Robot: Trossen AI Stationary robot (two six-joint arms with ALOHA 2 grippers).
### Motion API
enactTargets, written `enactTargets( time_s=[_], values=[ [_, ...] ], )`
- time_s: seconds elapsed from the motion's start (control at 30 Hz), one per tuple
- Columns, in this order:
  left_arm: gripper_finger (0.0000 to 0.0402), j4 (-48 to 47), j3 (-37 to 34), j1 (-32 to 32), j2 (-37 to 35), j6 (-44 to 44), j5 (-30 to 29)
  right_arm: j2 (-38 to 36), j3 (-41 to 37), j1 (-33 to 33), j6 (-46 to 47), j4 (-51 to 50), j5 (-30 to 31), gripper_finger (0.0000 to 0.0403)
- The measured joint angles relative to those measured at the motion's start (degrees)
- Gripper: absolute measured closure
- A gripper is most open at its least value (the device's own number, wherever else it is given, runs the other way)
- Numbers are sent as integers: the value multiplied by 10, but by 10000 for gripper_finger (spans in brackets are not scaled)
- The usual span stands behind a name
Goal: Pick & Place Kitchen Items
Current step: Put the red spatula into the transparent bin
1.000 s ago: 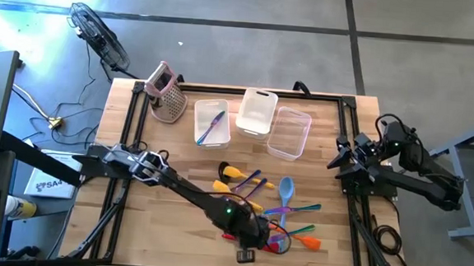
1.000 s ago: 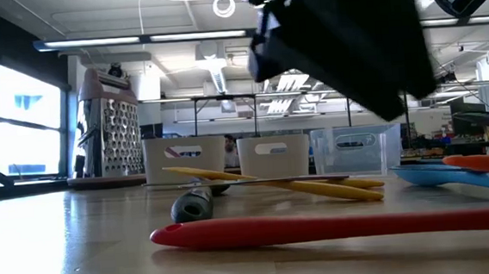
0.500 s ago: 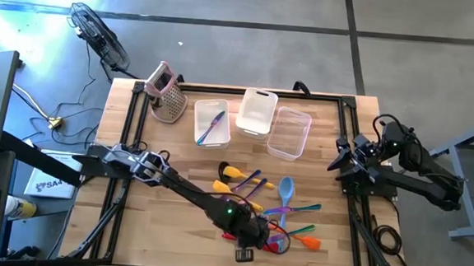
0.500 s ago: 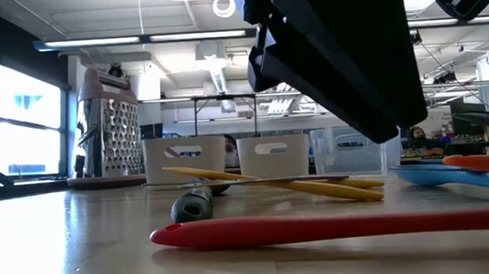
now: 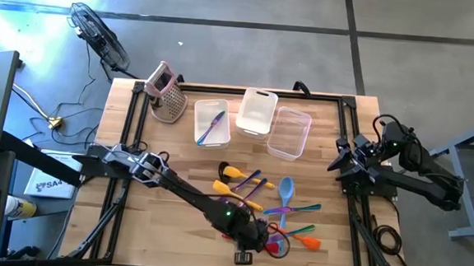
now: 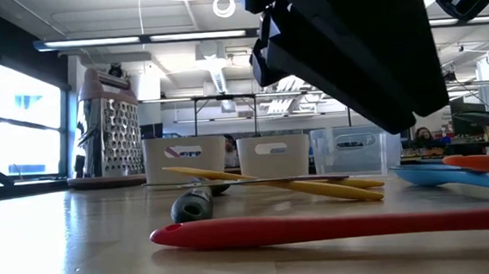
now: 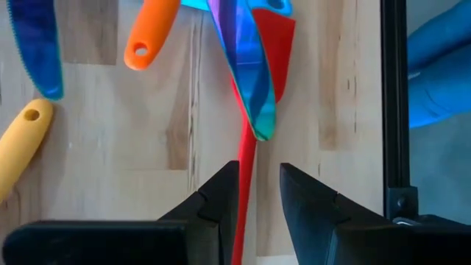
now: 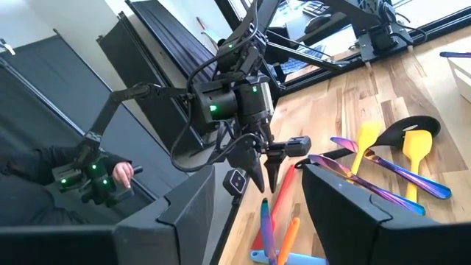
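The left tool (image 7: 257, 193) hangs with its fingers parted on either side of the red spatula (image 7: 247, 158) lying flat on the table (image 7: 110, 140), not gripping it, while the right tool (image 5: 340, 158) waits open well off to the side.

Red utensil (image 6: 337, 226) flat on table (image 6: 63, 262); grater (image 6: 106, 134) behind.

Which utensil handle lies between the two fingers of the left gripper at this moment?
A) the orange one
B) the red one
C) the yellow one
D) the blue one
B: in the left wrist view the slim red utensil runs straight into the gap of the left gripper, whose fingers stand apart on either side; the yellow and orange handles lie off to one side.
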Motion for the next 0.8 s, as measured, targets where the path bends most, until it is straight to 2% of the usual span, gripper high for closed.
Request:
enactTargets(
  time_s=[0.8],
  values=[
    [307,2,2,1,47,6,35,0,0,0,0,-4,2,203]
  ],
)
